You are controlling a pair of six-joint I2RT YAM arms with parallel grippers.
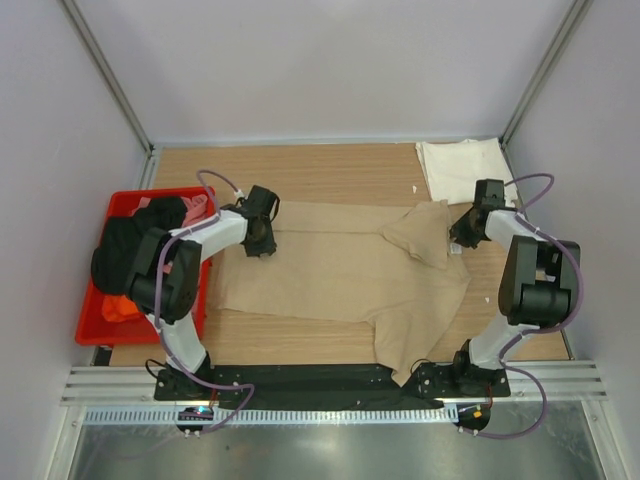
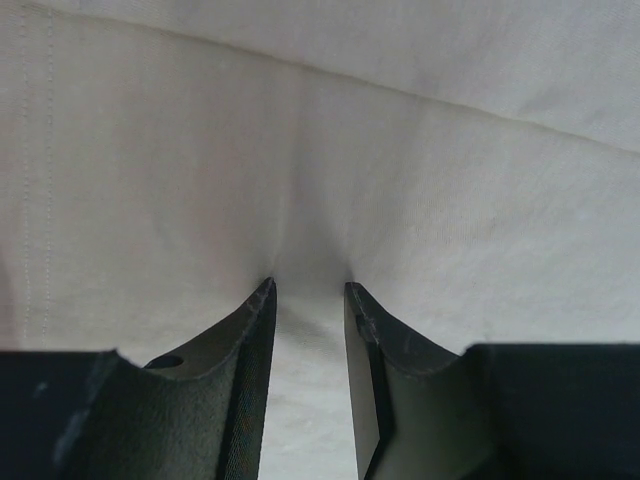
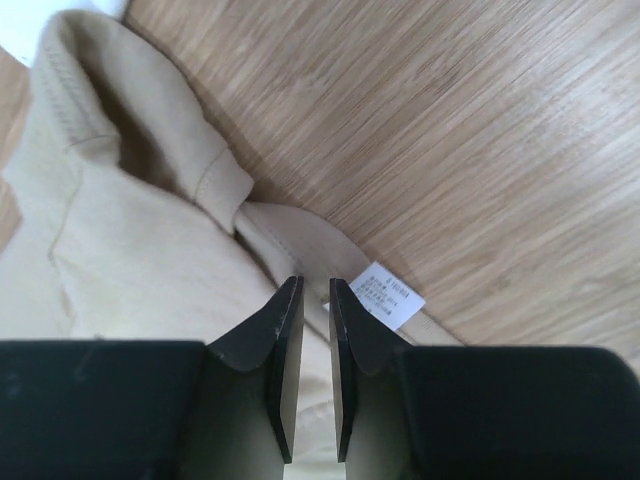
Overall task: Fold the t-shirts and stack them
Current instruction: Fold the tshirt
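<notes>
My left fingers stand about a quarter apart on the left end of the tan t-shirt; the cloth puckers up into the gap between the tips, and I cannot tell whether I am pinching it or only pressing on it. My right fingers are parted by a narrow slit and hold nothing. They hang close over the shirt's right end, beside its white care label. The shirt lies spread across the middle of the tabletop; its far sleeve is turned in over the body, and its near sleeve reaches the base plate at the near edge.

The dangers, as I judge them: if my left lifts with one layer only, the cloth will slip and the fold will skew; if my right rises carelessly, a fingertip could catch the label or a hem and drag the turned-in sleeve open; the near sleeve may snag on the base plate when the body is pulled.

Around: the cream-white t-shirt lies folded at the far right corner, just beyond my right arm — near enough to be nudged; the red bin sits at the left, holding a black t-shirt and an orange t-shirt — close beside my left elbow.
</notes>
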